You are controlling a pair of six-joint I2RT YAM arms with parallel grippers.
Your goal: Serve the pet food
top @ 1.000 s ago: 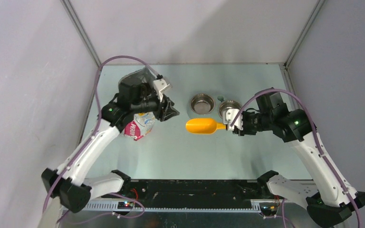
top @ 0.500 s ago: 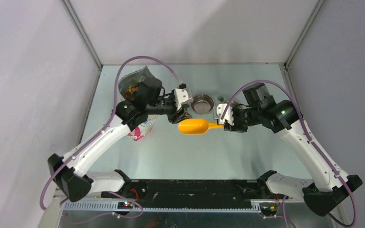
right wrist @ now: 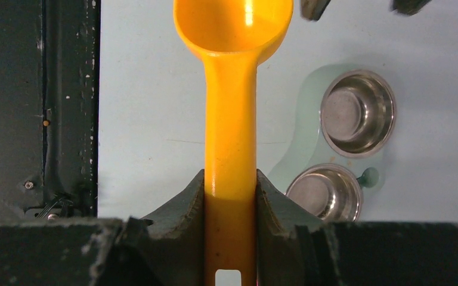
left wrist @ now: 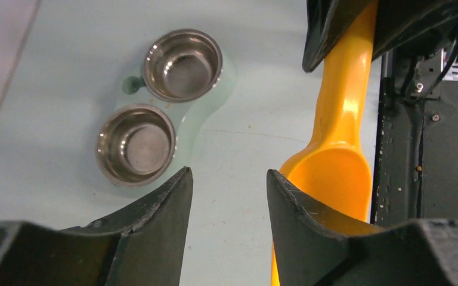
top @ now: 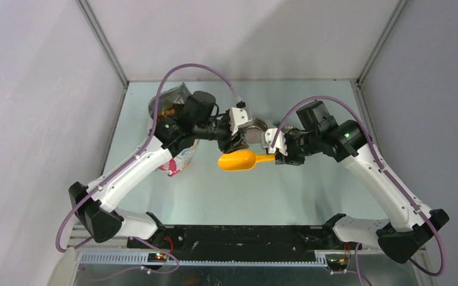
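the right gripper (right wrist: 229, 193) is clenching the handle of the yellow scoop (top: 237, 161), its bowl pointing to nine o'clock in the top view. the left gripper (left wrist: 229, 196) is hovering with jaws parted, grasping nothing, at the scoop's twelve o'clock. the pet food (top: 166, 111) is sitting inside the open bag (top: 180, 159) at the scoop's ten o'clock.

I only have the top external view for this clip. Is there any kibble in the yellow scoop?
Observer: None that shows. In the right wrist view the visible part of the yellow scoop is bare, and the right gripper is clamped on its handle.
Operator: And the bowls? The arms cover them.
Observer: The left wrist view shows the upper bowl and the lower bowl both empty.
Operator: Is the left gripper holding anything?
Observer: No, the left gripper is open and holds nothing.
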